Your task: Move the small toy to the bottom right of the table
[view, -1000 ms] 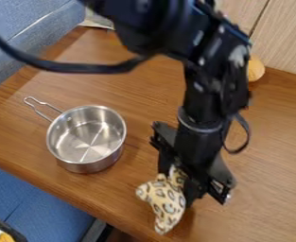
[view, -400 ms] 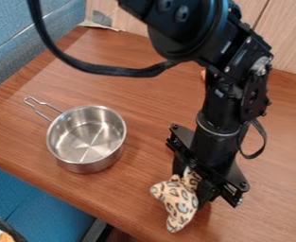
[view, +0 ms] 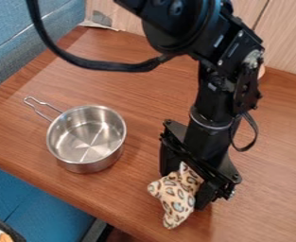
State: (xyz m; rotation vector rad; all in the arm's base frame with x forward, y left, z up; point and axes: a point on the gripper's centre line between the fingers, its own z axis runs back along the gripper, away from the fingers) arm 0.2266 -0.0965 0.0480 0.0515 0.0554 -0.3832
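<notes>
The black gripper hangs over the lower middle of the table in the camera view, shut on the small toy. The toy is a cream, leopard-spotted plush; its upper end is between the fingers and partly hidden by them. Its lower end points down towards the table's front edge. Whether the toy touches the wood cannot be told.
A steel pot stands left of the gripper, its wire handle pointing to the upper left. The brown table ends in a slanting front edge above a blue seat. A pale round thing is partly behind the arm.
Gripper and toy together shifted right between the two earlier frames, then came slightly back left and a little up in the view. The pot has stayed in place.
</notes>
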